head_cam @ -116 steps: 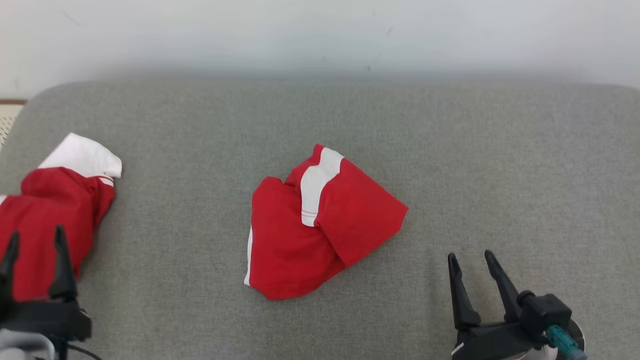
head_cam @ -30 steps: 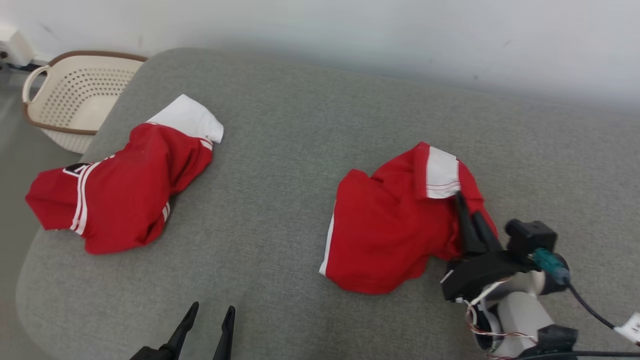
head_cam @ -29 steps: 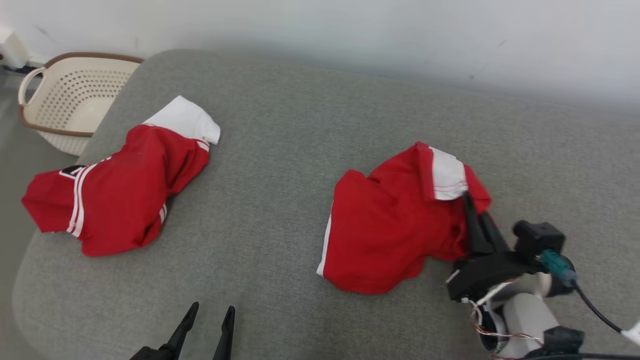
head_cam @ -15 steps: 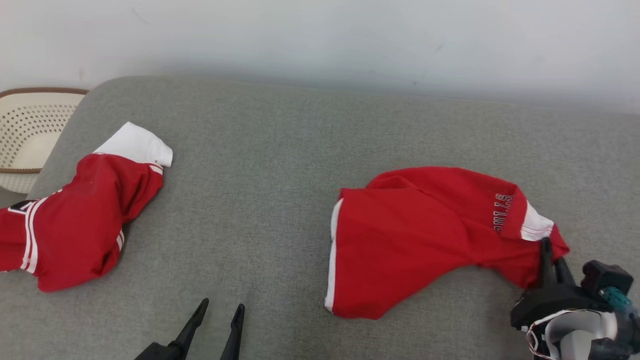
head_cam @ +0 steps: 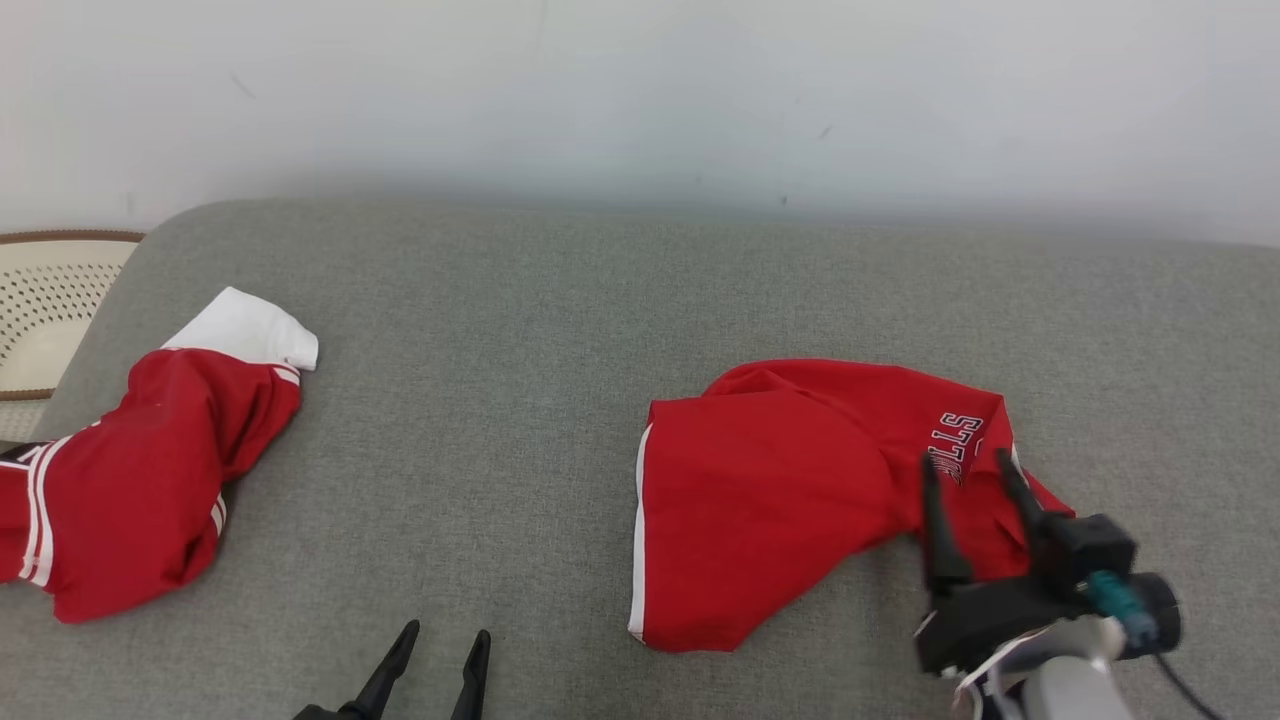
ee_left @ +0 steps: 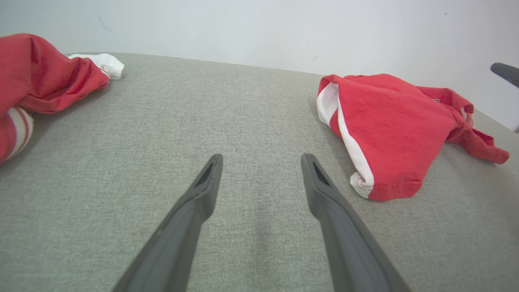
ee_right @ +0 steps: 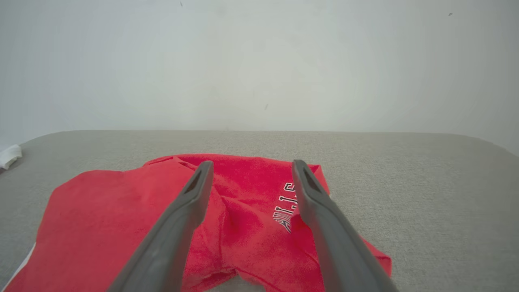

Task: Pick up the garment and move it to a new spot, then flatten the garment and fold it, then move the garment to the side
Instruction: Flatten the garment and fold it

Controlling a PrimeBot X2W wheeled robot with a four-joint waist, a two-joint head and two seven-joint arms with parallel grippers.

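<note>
One garment point(head_cam: 780, 490) beneath right gripper point(head_cam: 964, 460)

The garment point(head_cam: 780, 500) is red, with a white stripe point(head_cam: 636, 540) running down its left edge and dark, white-outlined lettering point(head_cam: 957, 447) near its right end. It lies loose on the grey cushion point(head_cam: 520, 330), right of the middle and well in from the edges. The left part is spread fairly smooth, with the near corner drooping to a point. The right part is bunched into soft folds, and its far edge is rolled over.
</note>
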